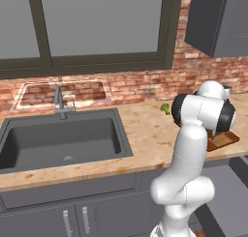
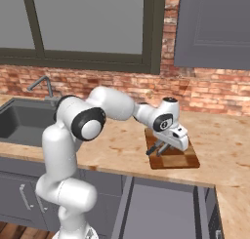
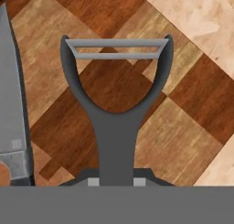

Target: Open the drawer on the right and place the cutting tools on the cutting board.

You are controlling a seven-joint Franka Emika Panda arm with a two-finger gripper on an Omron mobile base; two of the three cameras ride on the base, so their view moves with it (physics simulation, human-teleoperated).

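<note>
Grey peeler held over the board
Gripper clamped on the peeler's handle, head just above the checkered wood, likely for set-down; a knife already lies on the board beside it; drawer below stands open.

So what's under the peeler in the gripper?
The cutting board lies under the peeler. A knife blade rests on the board beside it. The handle's lower end is hidden.

White rounded arm segments with black joint rings and glossy shells.
</note>
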